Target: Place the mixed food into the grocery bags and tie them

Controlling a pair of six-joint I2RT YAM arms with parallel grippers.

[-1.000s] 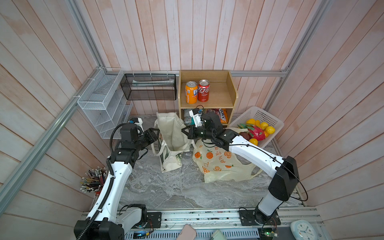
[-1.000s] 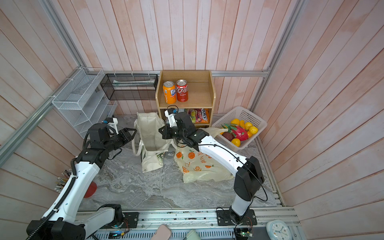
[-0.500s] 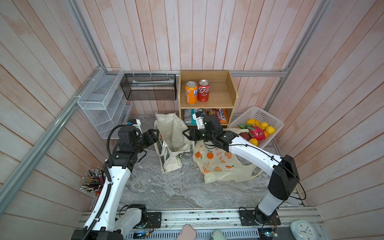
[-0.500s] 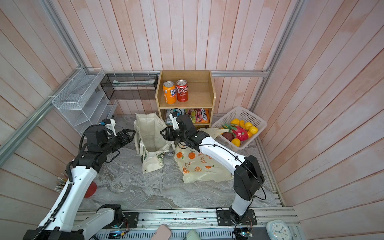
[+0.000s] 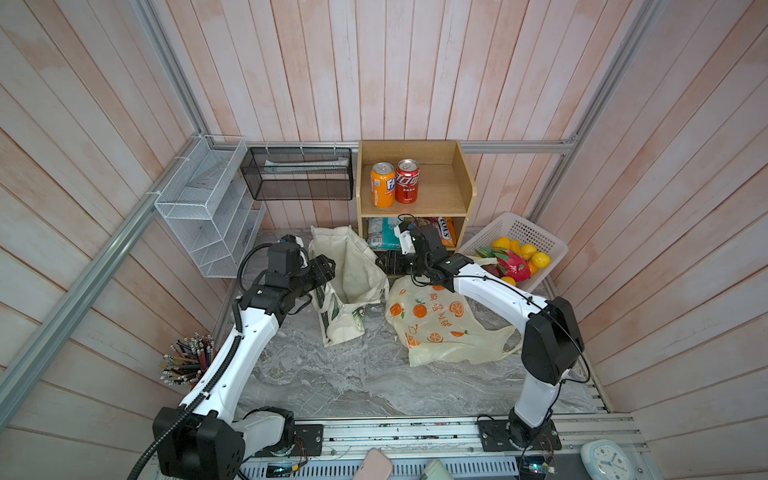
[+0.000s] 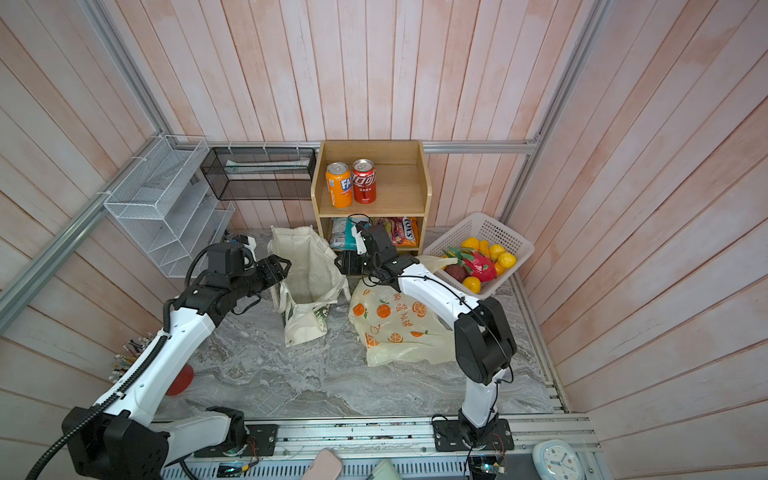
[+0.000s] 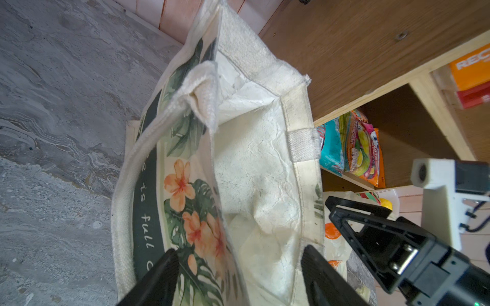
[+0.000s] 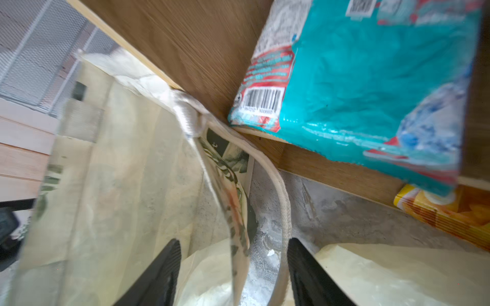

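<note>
Spread apart within the last second after being closed, the right gripper (image 5: 380, 262) is seen in both top views at the three-o'clock rim of the canvas tote (image 5: 351, 286), with nothing carried. The left gripper (image 5: 326, 270) is set at the tote's nine-o'clock rim, its jaws likewise wide. The plastic bag (image 5: 436, 328) is laid flat just beside the tote, at its four o'clock. The red can (image 5: 407, 181) is stood upright on the upper board of the wooden shelf (image 5: 461, 183), at the tote's one o'clock (the orange can (image 5: 382, 185) is right beside it). The teal packet (image 5: 382, 232) is lodged in the lower compartment.

From the left wrist, the left gripper (image 7: 240, 251) is shown wide, the tote's (image 7: 252, 159) printed wall passing between the fingers (image 7: 164, 275) unpinched. The right gripper (image 7: 352, 212) is seen beyond the far rim.

From the right wrist (a blurred picture), the right gripper (image 8: 233, 242) is shown wide. The tote's wall (image 8: 119, 172) and a loop handle (image 8: 285, 209) are passed between the fingers, neither clamped. The teal packet (image 8: 371, 79) is seen overhanging the shelf's edge.
</note>
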